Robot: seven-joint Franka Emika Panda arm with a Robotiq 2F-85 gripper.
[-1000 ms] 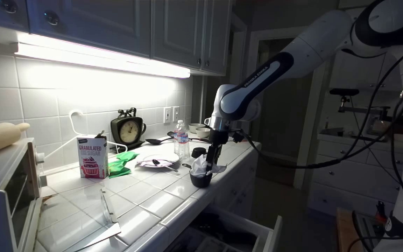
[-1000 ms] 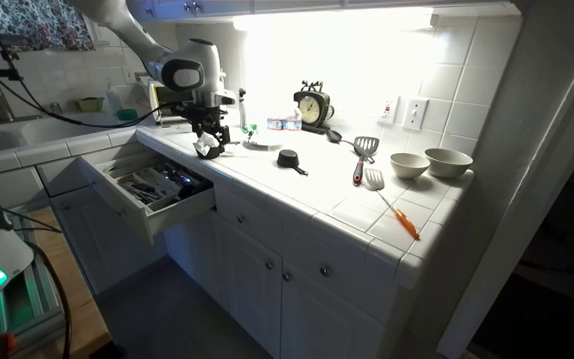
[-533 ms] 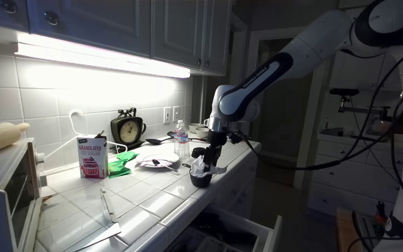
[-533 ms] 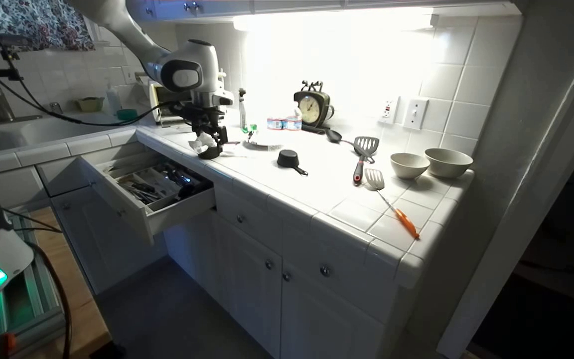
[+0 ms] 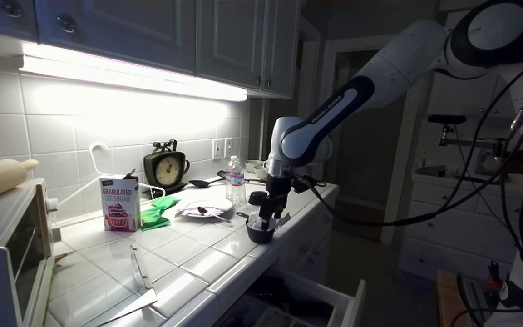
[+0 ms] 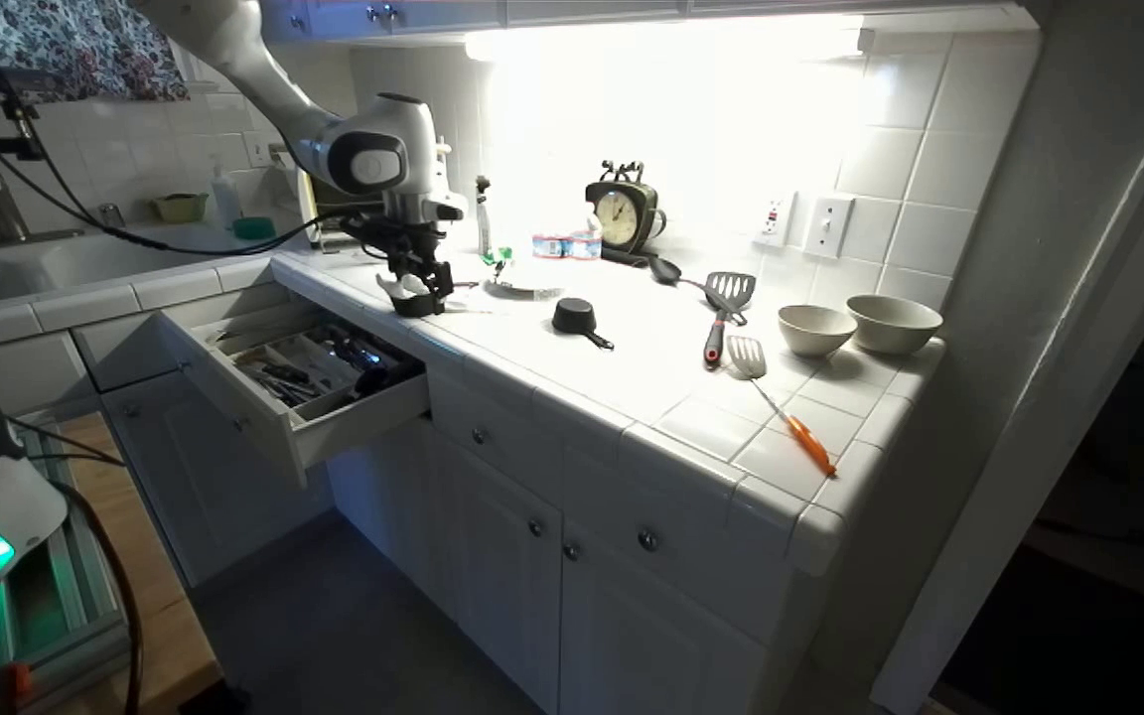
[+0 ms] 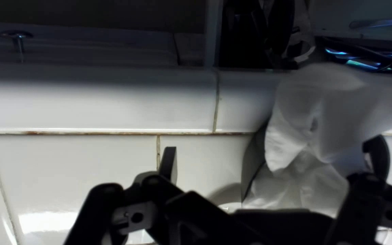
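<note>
- Claw (image 7: 273, 153): released, fingers spread wide; one fingertip appears over bare tile beside the cup, the other at the far side of the sheet; contact with the sheet cannot be confirmed.
- Crumpled white sheet (image 7: 322, 136): seated in the black measuring cup (image 5: 260, 235), rising above its rim; the cup stands upright on the tiled counter (image 5: 198, 238), near the front edge, handle toward the plate (image 5: 214, 204).
- Drawer (image 6: 363, 429): pulled out beneath the counter edge, near the cup; cutlery (image 6: 289, 382) lies inside.
- Second black measuring cup (image 6: 574, 316): on the counter, apart from the claw.
- Surrounding items: sugar carton (image 5: 120, 204), green bag (image 5: 155, 218) and dial clock (image 5: 169, 170) toward the wall; water bottles (image 5: 236, 181) beside the plate; farther along, slotted turner (image 6: 731, 288), orange-handled spatula (image 6: 810, 445) and two bowls (image 6: 815, 333).
- Hidden or unclear: cup interior covered by the sheet; sheet cut off at the edge of the wrist view, with the claw's dark linkage masking the foreground; drawer cropped in an exterior view, contents dark; toaster oven (image 5: 21, 247) cropped likewise; glare from the under-cabinet lamp (image 5: 130, 75) washes out the wall and, in an exterior view, the bottles' clear bodies; sheet material cannot be determined.
</note>
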